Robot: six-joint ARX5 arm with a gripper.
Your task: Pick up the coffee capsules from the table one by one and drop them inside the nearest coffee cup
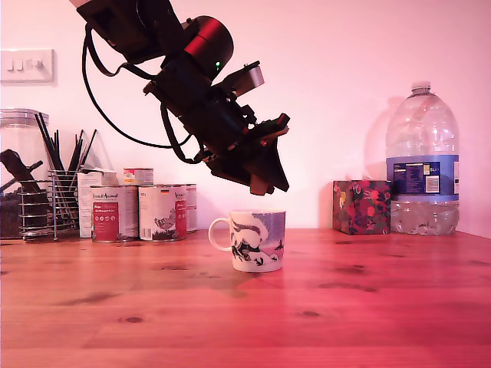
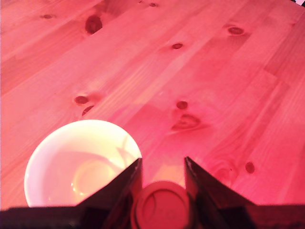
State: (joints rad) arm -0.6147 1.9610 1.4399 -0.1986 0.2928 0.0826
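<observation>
Holding capsule in gripper | just above coffee cup

**Reds, whites and dark drawings**

The tabletop is glowing reddish-brown, streaked with grain and dotted with dark knots. The coffee cup is showing white ceramic with blue-black animal drawings on a bluish ground; in the wrist view its inside is shining creamy white. The gripper is appearing black, and the capsule between its fingers is looking reddish. At three o'clock from the cup, a box is displaying a dark floral pattern, and a clear bottle is wearing a blue label.
</observation>
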